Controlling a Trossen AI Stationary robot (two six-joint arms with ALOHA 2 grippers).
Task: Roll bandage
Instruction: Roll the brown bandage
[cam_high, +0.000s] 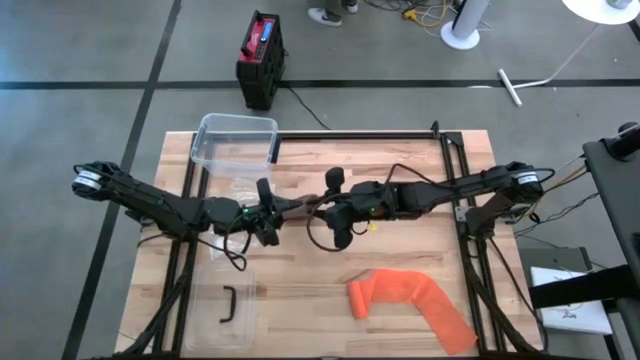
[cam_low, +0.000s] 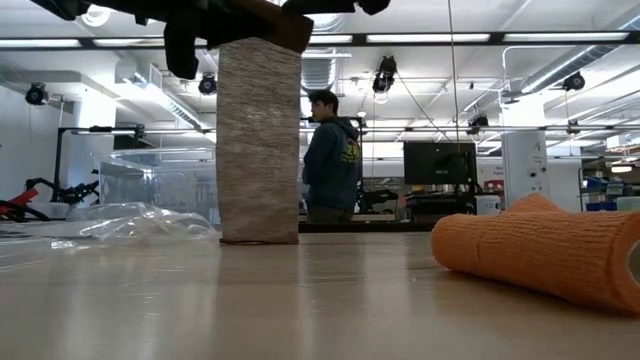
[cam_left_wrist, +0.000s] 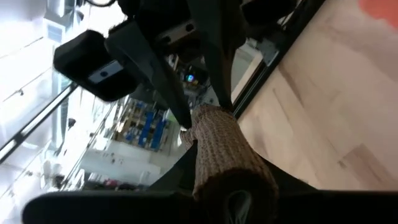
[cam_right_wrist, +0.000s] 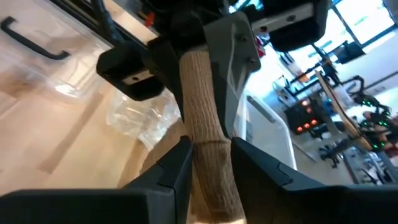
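Observation:
A beige bandage (cam_low: 259, 140) is partly rolled. Its roll (cam_high: 300, 205) lies level in the air above the table's middle, and the loose strip hangs from it, lower end (cam_low: 260, 236) resting on the table. My left gripper (cam_high: 272, 213) comes from the table's left and is shut on one end of the roll. From the right, my right gripper (cam_high: 322, 208) is part open around the other end. In each wrist view the roll runs from that arm's own fingers to the other gripper. My left gripper pinches the roll's left end (cam_left_wrist: 227, 165) between its two fingers. The fingers lie level and point along the roll, toward the table's right. The roll is lifted clear of the table. My right gripper has the roll's right end (cam_right_wrist: 208, 155) between its two fingers (cam_right_wrist: 177, 165), one on each side. They come from the table's right, tipped slightly down, and lie along the roll, which stays clear of the table.
An orange bandage (cam_high: 408, 298) lies at the near right. A clear box (cam_high: 237, 140) stands at the far left, with crumpled plastic wrap (cam_low: 140, 222) beside it. A clear lid with a black handle (cam_high: 228, 305) lies near left. A person (cam_low: 325, 155) stands beyond the table.

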